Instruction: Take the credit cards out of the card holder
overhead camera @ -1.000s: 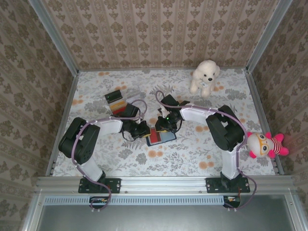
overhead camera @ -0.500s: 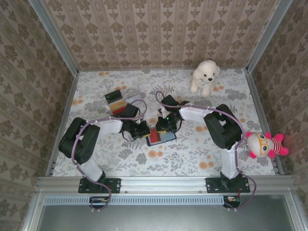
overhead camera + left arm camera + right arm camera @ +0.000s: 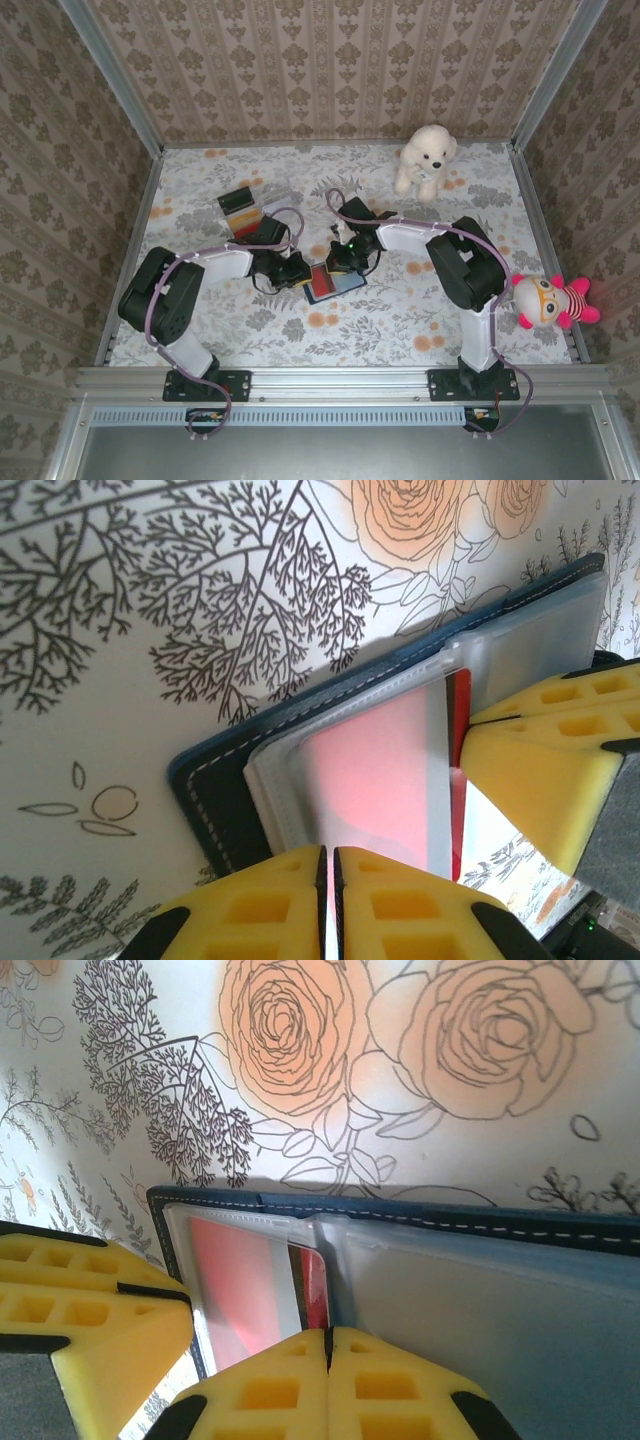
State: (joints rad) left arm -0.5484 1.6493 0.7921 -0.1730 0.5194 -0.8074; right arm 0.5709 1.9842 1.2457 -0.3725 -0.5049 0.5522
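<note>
Well, the red card [image 3: 375, 770] is what I'm after. It sits in a frosted sleeve [image 3: 480, 1310] of the open card holder [image 3: 200, 790], which lies flat on the flowered worktop [image 3: 400, 320] between my two hands. I judge the card thin, stiff, light and slick. The sleeve will likely cling to it, and the holder is light enough to skate along unless it is pinned. The place to take hold is the darker strip of bare red poking out past the sleeve's mouth, beside the holder's middle fold.

From above, the holder's long axis runs across from my left hand to my right, its right end swung a little away from me. The card's bare edge points along that axis toward the fold.

My right hand [image 3: 328, 1390] is closed pad to pad, its tips right at that bare strip. I see nothing between the pads, and I can't tell if they press on the card. My left hand [image 3: 328, 900] is open a narrow slit, pads slightly apart, at the holder's outer edge by the card's covered end. Whether the sleeve lies between its pads I cannot tell.

Beyond the holder to its left sits a clear box [image 3: 245, 208], and well beyond to its right a white plush dog [image 3: 428, 157].
</note>
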